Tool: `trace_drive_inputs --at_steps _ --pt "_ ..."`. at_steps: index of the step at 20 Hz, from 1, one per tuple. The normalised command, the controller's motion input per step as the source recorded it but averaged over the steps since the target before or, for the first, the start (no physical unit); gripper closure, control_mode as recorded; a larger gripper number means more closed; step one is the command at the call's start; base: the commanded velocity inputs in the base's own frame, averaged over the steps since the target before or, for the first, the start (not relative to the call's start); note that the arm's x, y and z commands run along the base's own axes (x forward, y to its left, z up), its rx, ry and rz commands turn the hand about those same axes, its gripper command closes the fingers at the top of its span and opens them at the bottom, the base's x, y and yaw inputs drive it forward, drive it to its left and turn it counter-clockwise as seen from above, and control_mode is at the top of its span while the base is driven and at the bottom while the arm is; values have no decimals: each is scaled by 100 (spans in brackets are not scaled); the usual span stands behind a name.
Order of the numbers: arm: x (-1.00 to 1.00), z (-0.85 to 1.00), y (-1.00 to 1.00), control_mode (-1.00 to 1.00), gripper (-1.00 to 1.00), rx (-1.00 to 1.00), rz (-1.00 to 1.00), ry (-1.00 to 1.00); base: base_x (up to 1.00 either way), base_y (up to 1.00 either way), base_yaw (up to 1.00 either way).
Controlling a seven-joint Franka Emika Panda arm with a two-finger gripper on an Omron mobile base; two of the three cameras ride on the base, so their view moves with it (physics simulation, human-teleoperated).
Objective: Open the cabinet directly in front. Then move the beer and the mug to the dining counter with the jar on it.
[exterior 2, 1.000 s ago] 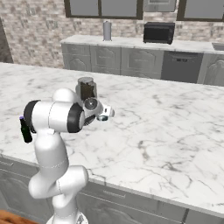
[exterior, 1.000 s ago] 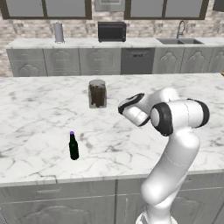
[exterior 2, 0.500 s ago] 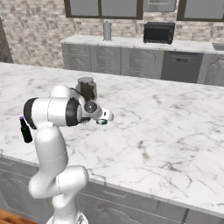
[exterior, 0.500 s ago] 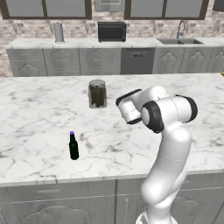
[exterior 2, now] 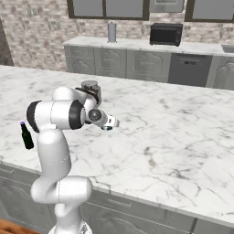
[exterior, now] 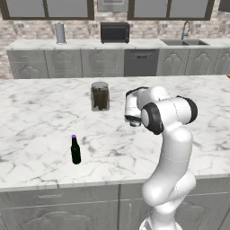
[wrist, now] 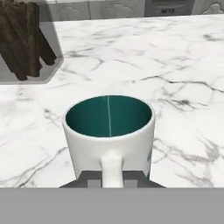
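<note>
My gripper point(wrist: 113, 177) is shut on the handle of the mug point(wrist: 109, 131), a white cup with a teal inside, held upright. The mug point(exterior: 131, 111) hangs low over the white marble dining counter point(exterior: 40, 117), just right of the jar point(exterior: 100, 95); I cannot tell whether it touches the slab. The jar point(wrist: 26, 41) of dark brown contents sits at the upper left of the hand view. Near the counter's front edge, left of the arm, the dark beer point(exterior: 75, 150) with a purple cap stands upright. From the right base view I see the mug point(exterior 2: 109, 123), jar point(exterior 2: 91, 87) and beer point(exterior 2: 26, 135). The cabinet is out of view.
Behind the dining counter point(exterior 2: 173, 132) runs a back worktop with a black microwave point(exterior: 115, 32), a steel canister point(exterior: 59, 32) and a sink with tap point(exterior: 185, 39). Grey base cabinets and a dishwasher point(exterior: 141, 63) stand below it. Bare marble stretches to the right of the mug.
The arm has shifted a little to the left with the mug in the gripper, and the mug has sunk slightly toward the marble. Beer and jar have stayed put.
</note>
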Motion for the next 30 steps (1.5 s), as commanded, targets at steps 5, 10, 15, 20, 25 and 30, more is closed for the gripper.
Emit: trace_drive_inputs --at_steps 5,10,15,20,25,30 --pt "21 -14 0 -100 100 0 0 -6 0 0 0" --pt "0 23 0 -100 -100 0 -1 0 0 0 0" --pt "5 100 0 -100 -100 0 -12 0 0 0 0" --pt "-5 100 0 -100 -100 0 -13 1 0 0 0" --pt "-54 100 -11 -100 -100 0 -7 7 0 0 0" --pt "-100 90 -20 -100 -100 1 -1 10 0 0 0"
